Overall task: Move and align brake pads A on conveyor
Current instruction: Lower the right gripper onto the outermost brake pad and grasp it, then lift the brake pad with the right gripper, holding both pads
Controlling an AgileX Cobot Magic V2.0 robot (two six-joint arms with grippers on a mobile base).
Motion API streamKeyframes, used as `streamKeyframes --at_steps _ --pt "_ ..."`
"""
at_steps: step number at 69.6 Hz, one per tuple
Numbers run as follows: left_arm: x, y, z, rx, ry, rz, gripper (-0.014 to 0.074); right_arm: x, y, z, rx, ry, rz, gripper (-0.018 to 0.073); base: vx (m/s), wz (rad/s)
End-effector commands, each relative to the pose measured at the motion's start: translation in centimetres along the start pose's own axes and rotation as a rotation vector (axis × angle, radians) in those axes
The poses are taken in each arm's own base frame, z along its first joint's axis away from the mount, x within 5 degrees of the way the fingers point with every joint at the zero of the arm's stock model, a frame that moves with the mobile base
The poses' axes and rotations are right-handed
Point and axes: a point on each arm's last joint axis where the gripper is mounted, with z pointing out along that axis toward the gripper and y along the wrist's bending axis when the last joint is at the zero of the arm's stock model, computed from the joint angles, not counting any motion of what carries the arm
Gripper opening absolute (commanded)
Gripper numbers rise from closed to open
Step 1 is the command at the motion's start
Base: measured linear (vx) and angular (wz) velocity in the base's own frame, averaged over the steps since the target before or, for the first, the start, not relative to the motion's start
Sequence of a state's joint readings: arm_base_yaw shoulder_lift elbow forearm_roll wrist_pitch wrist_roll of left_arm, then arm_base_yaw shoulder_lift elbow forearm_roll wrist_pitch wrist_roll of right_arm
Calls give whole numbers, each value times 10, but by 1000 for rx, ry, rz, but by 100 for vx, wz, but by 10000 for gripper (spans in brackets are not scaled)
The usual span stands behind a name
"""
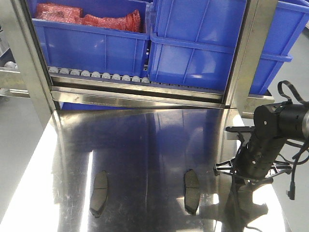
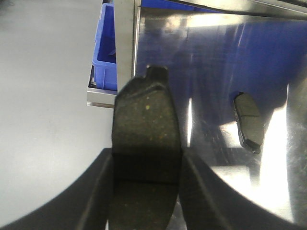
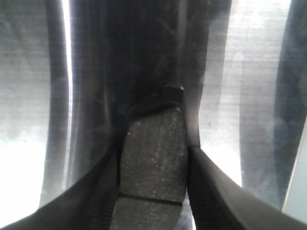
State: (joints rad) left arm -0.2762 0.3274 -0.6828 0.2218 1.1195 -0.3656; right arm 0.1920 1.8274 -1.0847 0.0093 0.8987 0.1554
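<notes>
The left tool (image 2: 146, 158) clamps a brake pad (image 2: 144, 120); the right tool (image 3: 154, 158) clamps a second brake pad (image 3: 153, 143). A loose pad (image 1: 99, 193) and another pad (image 1: 191, 184) lie apart on the bench (image 1: 145, 140), low in the front view.

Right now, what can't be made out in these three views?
Conveyor: partly hidden by the blue bins.
Left gripper: outside the front view.
Left-held pad: lower end cut by the left wrist view's bottom edge.
Right-held pad: likewise cut in the right wrist view, inside the right gripper.
</notes>
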Motion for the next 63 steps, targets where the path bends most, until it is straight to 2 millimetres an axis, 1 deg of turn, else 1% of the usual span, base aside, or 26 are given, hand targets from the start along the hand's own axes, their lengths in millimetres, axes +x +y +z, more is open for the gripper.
streamKeyframes --at_steps 1,17,30,35,41,63 --pt "-13 -2 -4 14 -89 -2 -6 0 -1 -31 -6 -89 -26 -12 0 0" --pt "-13 -2 -4 14 -89 -2 -6 11 -1 -61 -25 -155 -77 -12 0 0" --pt "-13 -2 -4 14 -89 -2 -6 26 1 -96 -44 -244 -125 -12 0 0" --pt "-13 -2 -4 14 -89 -2 -6 29 1 -106 -47 -288 -128 -12 0 0" --pt "-13 -2 -4 14 -89 -2 -6 31 0 -110 -47 -305 -136 -12 0 0" --pt "-13 -2 -4 14 -89 -2 -6 32 4 -109 -56 -297 -164 -12 0 0"
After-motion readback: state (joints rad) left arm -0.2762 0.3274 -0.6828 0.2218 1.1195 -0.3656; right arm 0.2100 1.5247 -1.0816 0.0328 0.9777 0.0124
